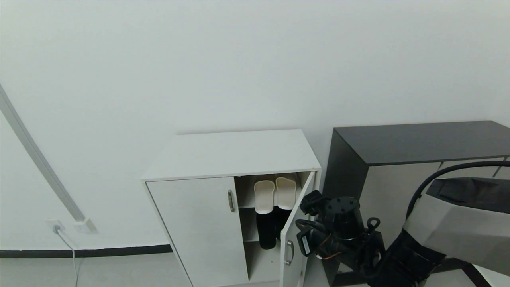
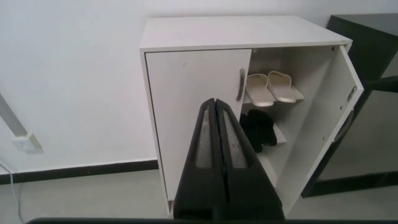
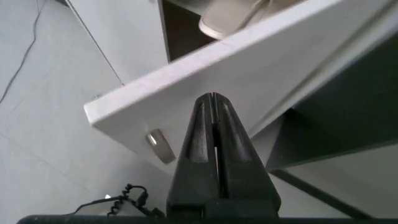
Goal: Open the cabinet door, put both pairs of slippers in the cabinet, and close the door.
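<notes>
The white cabinet (image 1: 235, 153) stands against the wall, its right door (image 1: 293, 235) swung partly open and its left door (image 1: 199, 227) shut. A cream pair of slippers (image 1: 275, 193) lies on the upper shelf, a black pair (image 1: 267, 231) on the shelf below; both also show in the left wrist view, cream pair (image 2: 273, 87) above black pair (image 2: 259, 129). My right gripper (image 3: 213, 99) is shut, its tips against the outer face of the open door (image 3: 249, 62) above the handle (image 3: 158, 144). My left gripper (image 2: 215, 102) is shut and empty, held back in front of the cabinet.
A black table (image 1: 418, 141) stands close to the cabinet's right side, just behind the open door. A wall socket with a plugged cable (image 1: 55, 228) and a slanted cable duct (image 1: 36, 155) are on the wall to the left. Light floor lies before the cabinet.
</notes>
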### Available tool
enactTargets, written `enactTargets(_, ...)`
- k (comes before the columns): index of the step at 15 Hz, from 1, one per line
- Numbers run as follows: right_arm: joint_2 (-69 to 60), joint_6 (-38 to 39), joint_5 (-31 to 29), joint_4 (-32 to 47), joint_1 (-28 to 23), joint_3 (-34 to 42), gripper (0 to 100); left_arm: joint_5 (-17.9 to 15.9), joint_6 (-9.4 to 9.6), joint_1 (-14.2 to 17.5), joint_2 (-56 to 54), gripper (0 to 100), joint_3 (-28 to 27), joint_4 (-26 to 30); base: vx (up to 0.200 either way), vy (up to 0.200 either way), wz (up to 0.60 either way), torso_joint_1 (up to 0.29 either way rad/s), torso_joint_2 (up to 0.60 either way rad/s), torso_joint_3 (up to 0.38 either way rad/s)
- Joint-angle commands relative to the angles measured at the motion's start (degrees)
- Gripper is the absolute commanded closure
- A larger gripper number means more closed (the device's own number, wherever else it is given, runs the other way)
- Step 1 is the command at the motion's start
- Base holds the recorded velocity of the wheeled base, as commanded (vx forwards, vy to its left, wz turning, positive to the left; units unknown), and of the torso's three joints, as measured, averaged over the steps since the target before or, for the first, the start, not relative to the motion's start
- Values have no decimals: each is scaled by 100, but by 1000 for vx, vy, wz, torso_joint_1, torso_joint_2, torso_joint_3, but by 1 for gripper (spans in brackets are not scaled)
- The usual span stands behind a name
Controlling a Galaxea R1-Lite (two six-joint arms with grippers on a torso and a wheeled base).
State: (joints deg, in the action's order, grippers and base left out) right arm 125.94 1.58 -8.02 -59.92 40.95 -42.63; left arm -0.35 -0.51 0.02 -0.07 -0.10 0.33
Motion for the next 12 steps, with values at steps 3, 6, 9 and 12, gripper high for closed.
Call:
enactTargets(3, 633, 0, -6, 24, -263, -791, 100, 0, -10, 6, 7, 100, 1, 2, 0, 0, 0, 0, 0, 0)
enactTargets(6, 818, 0, -6, 33, -377, -1125, 100, 9, -10, 6, 7, 100, 1, 2, 0, 0, 0, 0, 0, 0)
enactTargets(9, 1231, -9, -6, 68, -447, -1705, 100, 9, -19, 6, 7, 100, 1, 2, 0, 0, 0, 0, 0, 0)
enactTargets(12, 1460, -9, -15, 138, -483, -2214, 100, 9, -19, 6, 7, 100, 1, 2, 0, 0, 0, 0, 0, 0)
